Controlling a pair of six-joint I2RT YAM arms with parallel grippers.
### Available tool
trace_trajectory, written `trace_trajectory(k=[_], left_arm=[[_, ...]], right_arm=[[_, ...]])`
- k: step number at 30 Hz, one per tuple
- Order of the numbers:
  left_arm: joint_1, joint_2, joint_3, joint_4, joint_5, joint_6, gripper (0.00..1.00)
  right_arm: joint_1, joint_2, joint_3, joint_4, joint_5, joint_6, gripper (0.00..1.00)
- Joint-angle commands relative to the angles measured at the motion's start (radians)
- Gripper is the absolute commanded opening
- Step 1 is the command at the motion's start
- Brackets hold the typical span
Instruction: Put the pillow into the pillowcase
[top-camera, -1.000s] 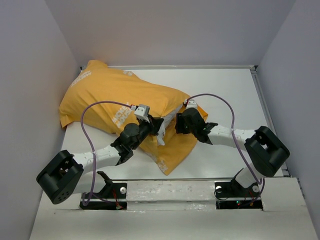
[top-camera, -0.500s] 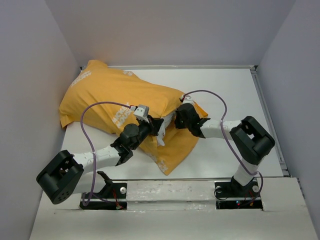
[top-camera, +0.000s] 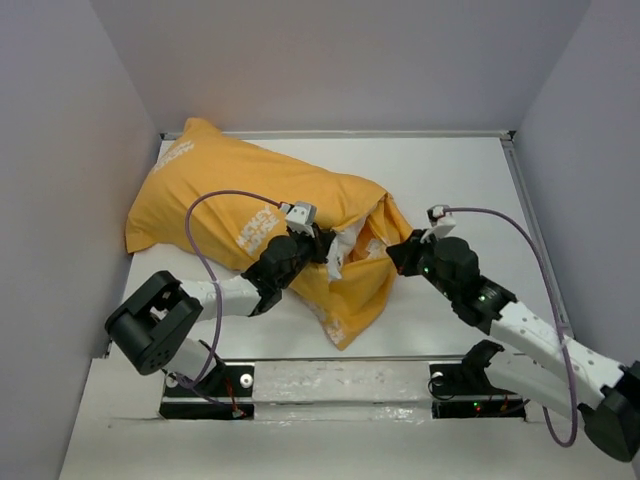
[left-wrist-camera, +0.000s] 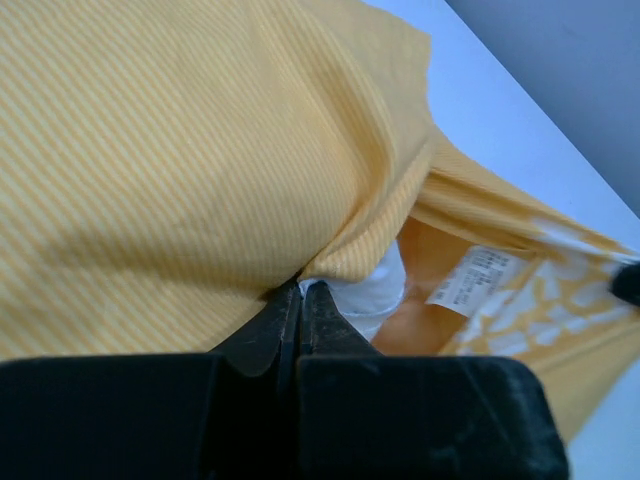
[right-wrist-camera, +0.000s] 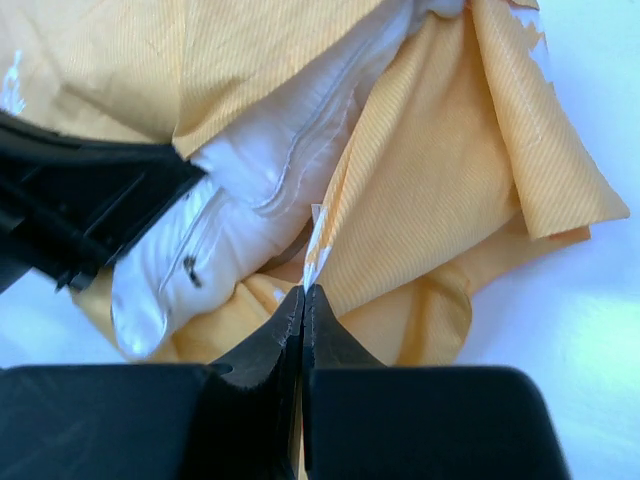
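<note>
The orange-yellow pillowcase (top-camera: 230, 190) lies slantwise from the far left corner to the table's middle, bulging with the pillow inside. The pillow's white end (top-camera: 347, 255) shows at the open mouth, its seam and zip plain in the right wrist view (right-wrist-camera: 250, 200). My left gripper (top-camera: 326, 243) is shut on the upper edge of the mouth (left-wrist-camera: 340, 255), with the white pillow (left-wrist-camera: 378, 295) just beyond. My right gripper (top-camera: 393, 256) is shut on the opposite edge of the mouth (right-wrist-camera: 420, 200), holding a thin fold of printed cloth. The two grippers face each other across the opening.
A white care label (left-wrist-camera: 475, 280) hangs inside the pillowcase mouth. Grey walls close in the table on the left, back and right. The pillowcase's loose lower corner (top-camera: 340, 325) reaches toward the near edge. My left gripper's black body (right-wrist-camera: 80, 210) shows in the right wrist view.
My right gripper closed on the pillowcase edge and its arm swung out to the right, pulling the mouth wider. The left arm pushed forward, and the pillowcase shifted slightly.
</note>
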Motion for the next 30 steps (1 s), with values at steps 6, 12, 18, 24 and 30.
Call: trace_trajectory(k=[6, 12, 18, 24, 30], left_arm=[[0.066, 0.126, 0.044, 0.082, -0.050, 0.051, 0.01], [0.061, 0.195, 0.050, 0.108, -0.021, 0.025, 0.01], [-0.005, 0.206, -0.004, 0.146, -0.041, -0.035, 0.01], [-0.043, 0.083, -0.132, 0.109, -0.089, -0.087, 0.02], [-0.055, -0.046, -0.191, -0.004, -0.167, -0.081, 0.02]], right_arm=[[0.003, -0.404, 0.122, -0.328, 0.017, -0.035, 0.00], [0.003, -0.349, 0.267, -0.241, -0.193, -0.120, 0.00], [0.003, -0.205, 0.327, -0.131, 0.310, -0.163, 0.00], [-0.009, -0.063, 0.453, 0.037, 0.610, -0.380, 0.00], [-0.037, -0.089, 0.498, 0.086, 0.658, -0.494, 0.00]])
